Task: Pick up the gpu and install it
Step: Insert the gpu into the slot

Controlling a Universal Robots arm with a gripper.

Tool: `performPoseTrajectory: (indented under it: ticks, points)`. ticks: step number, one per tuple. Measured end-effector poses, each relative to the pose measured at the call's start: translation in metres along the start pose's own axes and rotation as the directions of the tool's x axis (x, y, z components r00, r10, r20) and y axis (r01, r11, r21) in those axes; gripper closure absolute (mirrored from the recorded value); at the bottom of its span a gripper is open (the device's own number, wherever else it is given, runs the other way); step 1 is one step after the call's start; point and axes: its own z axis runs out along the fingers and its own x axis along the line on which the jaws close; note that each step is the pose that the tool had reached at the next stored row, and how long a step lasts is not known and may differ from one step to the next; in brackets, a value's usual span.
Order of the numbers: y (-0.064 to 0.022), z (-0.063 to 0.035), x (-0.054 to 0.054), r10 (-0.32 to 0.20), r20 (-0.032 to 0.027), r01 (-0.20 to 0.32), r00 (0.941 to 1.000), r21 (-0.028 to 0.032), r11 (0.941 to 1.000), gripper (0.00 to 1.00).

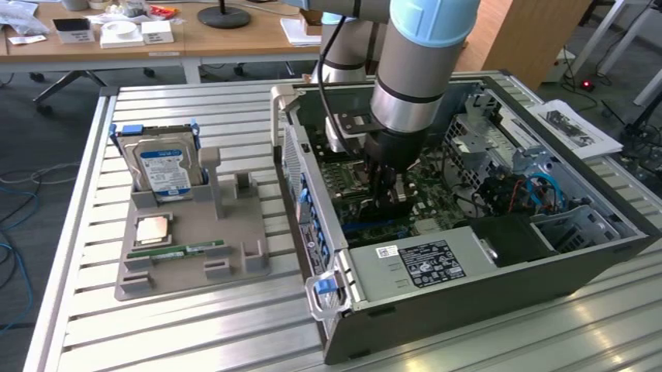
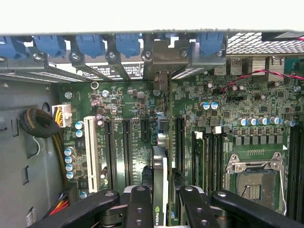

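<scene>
I see the gripper point(image 2: 160, 202) clamped on the gpu point(image 2: 160, 175), holding it edge-on over the motherboard point(image 2: 142, 104) slots inside the open case point(image 1: 497, 287).

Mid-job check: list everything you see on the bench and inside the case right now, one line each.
gpu: one, black card seen edge-on, held upright between the end effector's fingers over the motherboard slots.
computer case: one, grey, lying open on the slatted table, exterior view's right.
motherboard: one, green, inside the case.
hard drive: one, silver with blue label, standing upright in the grey holder, exterior view's left.
memory stick: one, green, lying flat on the holder.
holder: one, grey, on the table beside the case.
table: one, pale metal slats.
end effector: one, black, closed on the gpu inside the case.
</scene>
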Motion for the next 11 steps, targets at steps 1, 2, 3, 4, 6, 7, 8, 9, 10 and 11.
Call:
performPoseTrajectory:
  ticks: [1, 2, 3, 4, 6, 7, 8, 9, 10, 11]
  points:
    - [0.0, 0.0, 0.0, 0.0, -0.0001, 0.0, 1.0, -0.0001, 1.0, 0.73]
    - [0.0, 0.0001, 0.0, 0.0, -0.0002, 0.0, 1.0, -0.0001, 1.0, 0.73]
    - [0.0, 0.0001, 0.0, -0.001, -0.0002, 0.001, 1.0, -0.0001, 1.0, 0.73]
    - [0.0, 0.0001, 0.0, -0.001, -0.0001, 0.001, 1.0, -0.0001, 1.0, 0.73]
    - [0.0, 0.0002, 0.0, -0.005, -0.0002, 0.005, 1.0, -0.0002, 1.0, 0.73]
    - [0.0, 0.0002, 0.0, -0.007, -0.0003, 0.007, 1.0, -0.0003, 1.0, 0.73]
    - [0.0, 0.0003, 0.0, -0.009, -0.0004, 0.009, 1.0, -0.0004, 1.0, 0.73]
    - [0.0, 0.0004, 0.0, -0.01, -0.0005, 0.01, 0.9999, -0.0005, 0.9999, 0.73]
    - [0.0, 0.0004, 0.0, -0.011, -0.0005, 0.011, 0.9999, -0.0006, 0.9999, 0.73]
    - [0.0001, 0.0004, 0.0, -0.012, -0.0005, 0.012, 0.9999, -0.0006, 0.9999, 0.73]
